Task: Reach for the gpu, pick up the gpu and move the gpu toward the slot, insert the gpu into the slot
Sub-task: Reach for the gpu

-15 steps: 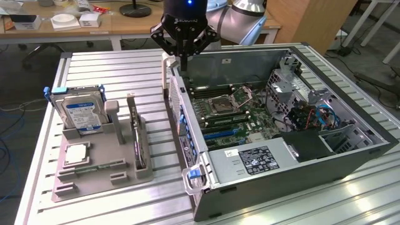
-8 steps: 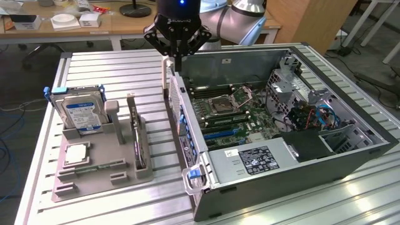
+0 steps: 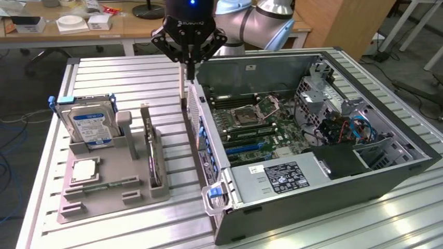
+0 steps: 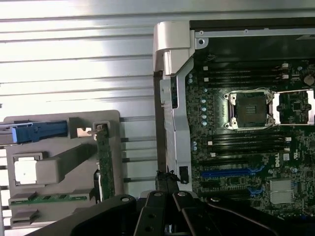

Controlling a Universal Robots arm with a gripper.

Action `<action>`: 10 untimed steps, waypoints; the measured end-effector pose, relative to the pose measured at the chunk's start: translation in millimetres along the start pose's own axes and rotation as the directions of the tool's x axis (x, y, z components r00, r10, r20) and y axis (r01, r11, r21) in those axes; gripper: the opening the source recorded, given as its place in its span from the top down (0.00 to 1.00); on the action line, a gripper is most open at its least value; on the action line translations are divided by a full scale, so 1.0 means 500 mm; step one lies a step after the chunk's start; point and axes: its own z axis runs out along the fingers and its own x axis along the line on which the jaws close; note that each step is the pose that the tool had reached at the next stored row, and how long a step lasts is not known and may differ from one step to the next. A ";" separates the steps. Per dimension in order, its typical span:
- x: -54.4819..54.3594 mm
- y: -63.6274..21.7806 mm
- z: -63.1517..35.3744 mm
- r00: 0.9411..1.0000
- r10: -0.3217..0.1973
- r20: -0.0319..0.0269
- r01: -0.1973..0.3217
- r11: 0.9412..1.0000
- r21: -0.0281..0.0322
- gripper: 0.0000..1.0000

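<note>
The gpu [image 3: 149,148] is a thin dark card standing on edge in the grey holder [image 3: 111,199]; in the wrist view the gpu [image 4: 104,162] shows its green edge. My gripper [image 3: 188,64] hangs over the far end of the gap between the holder and the open computer case [image 3: 325,192], off to the exterior view's right of the gpu and well above it. Its fingers meet at the tips with nothing between them, as the wrist view of the gripper [image 4: 170,194] also shows. The blue slot [image 3: 242,148] lies on the motherboard; it appears in the wrist view as a blue slot [image 4: 226,173].
A blue-labelled hard drive [image 3: 86,124] stands in the holder's far end, and a small square silver chip [image 3: 83,170] lies flat beside the gpu. The case's raised side wall [image 3: 201,129] runs between holder and motherboard. A desk with boxes stands behind the slatted table [image 3: 124,78].
</note>
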 end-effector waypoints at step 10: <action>0.030 -0.002 -0.001 1.000 0.000 0.000 0.000 1.000 0.000 0.90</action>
